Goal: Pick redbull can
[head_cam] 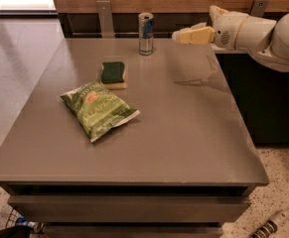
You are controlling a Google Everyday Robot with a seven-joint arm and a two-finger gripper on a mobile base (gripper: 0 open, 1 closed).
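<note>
We are looking down from above the near edge of the surface (193, 133), facing its far side at moderate range, the gripper (178, 34) hanging at upper right.

The green chip bag (100, 110) — lying in front and left of the redbull can (145, 33) — bears white lettering that seems to read "JALAPEÑO". Nothing on the can itself is legible. The gripper (177, 34) hovers just right of the can.
</note>
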